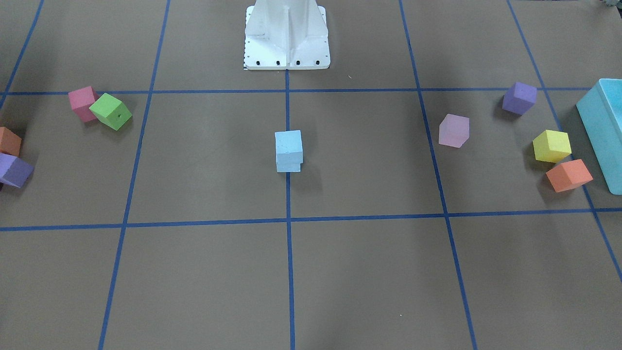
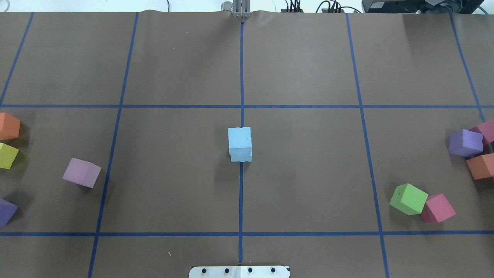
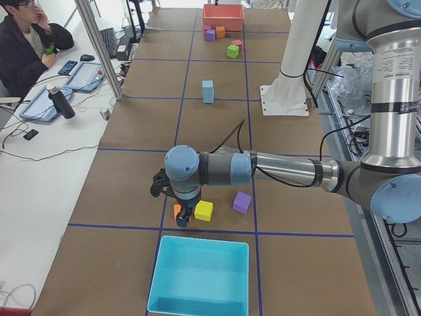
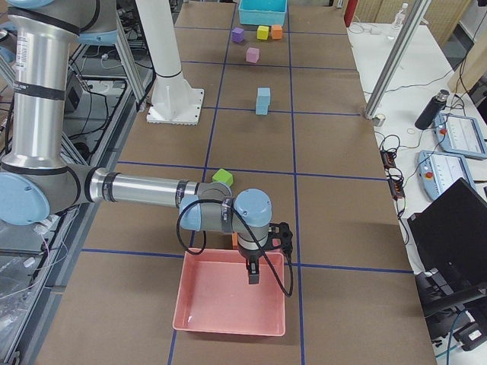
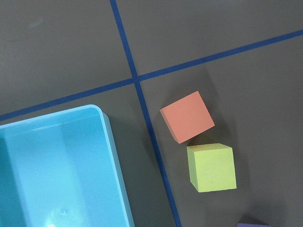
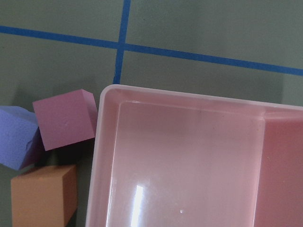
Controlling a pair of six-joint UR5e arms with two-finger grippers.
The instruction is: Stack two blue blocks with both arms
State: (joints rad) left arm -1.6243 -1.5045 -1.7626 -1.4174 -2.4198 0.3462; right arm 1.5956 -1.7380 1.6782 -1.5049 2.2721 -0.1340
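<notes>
The two pale blue blocks stand as a stack on the table's centre line: the upper block (image 1: 288,145) (image 2: 239,139) sits on the lower block (image 1: 288,167) (image 2: 241,157), slightly offset. The stack also shows in the left side view (image 3: 208,91) and the right side view (image 4: 262,100). The left gripper (image 3: 183,220) hangs far from the stack over an orange cube (image 5: 187,117) next to the teal bin (image 3: 200,276). The right gripper (image 4: 253,274) hangs over the pink tray (image 4: 228,300). I cannot tell whether either gripper is open or shut. No fingers show in the wrist views.
On the robot's left lie a yellow cube (image 1: 551,146), an orange cube (image 1: 568,175), a purple cube (image 1: 519,97) and a pale pink cube (image 1: 454,130). On its right lie green (image 1: 111,112), pink (image 1: 81,103), orange (image 1: 8,141) and purple (image 1: 15,169) cubes. The white pedestal (image 1: 286,36) stands behind the stack.
</notes>
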